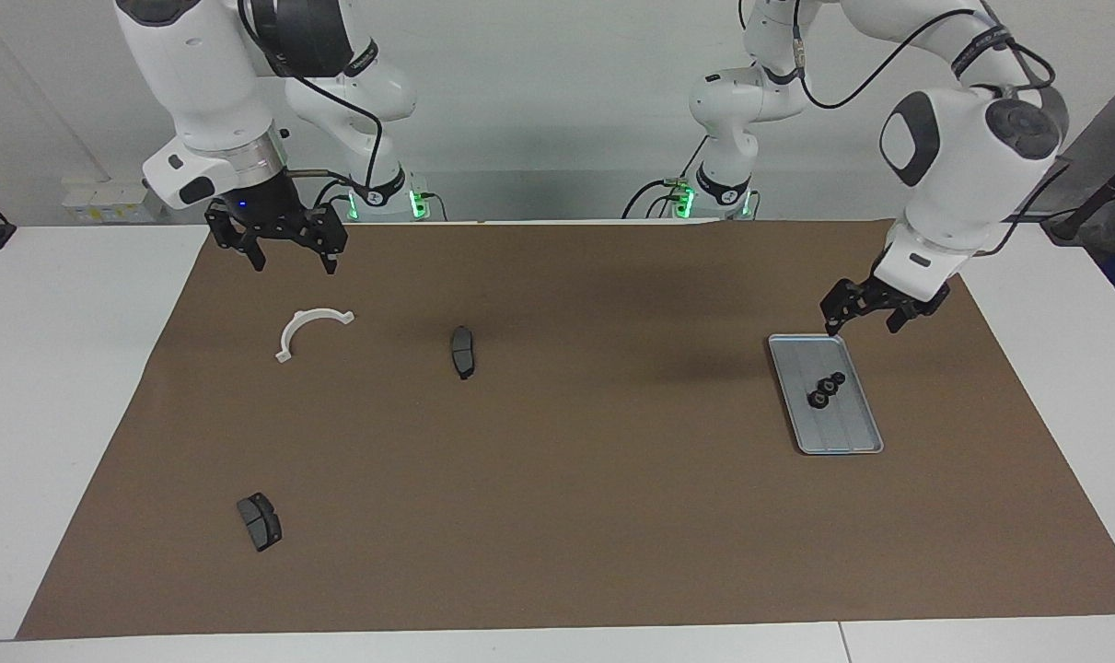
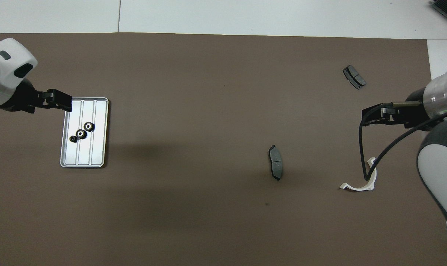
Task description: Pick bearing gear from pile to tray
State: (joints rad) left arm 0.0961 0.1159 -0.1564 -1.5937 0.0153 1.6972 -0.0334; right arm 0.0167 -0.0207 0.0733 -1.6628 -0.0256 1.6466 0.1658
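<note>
On the brown mat (image 1: 557,479), the tray (image 1: 847,437) at right of the facing view runs lengthwise up-down, three gears (image 1: 825,389) in a diagonal row; left gripper (image 1: 865,318) and right gripper (image 1: 285,253) both spread wide, empty.

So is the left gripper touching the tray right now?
Apart. The facing view shows the left gripper raised, open and empty, above the tray rim's robot-side end, with bare mat visible beneath its fingertips.

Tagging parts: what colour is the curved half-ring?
White half-ring, plain; clearest in the facing view.
</note>
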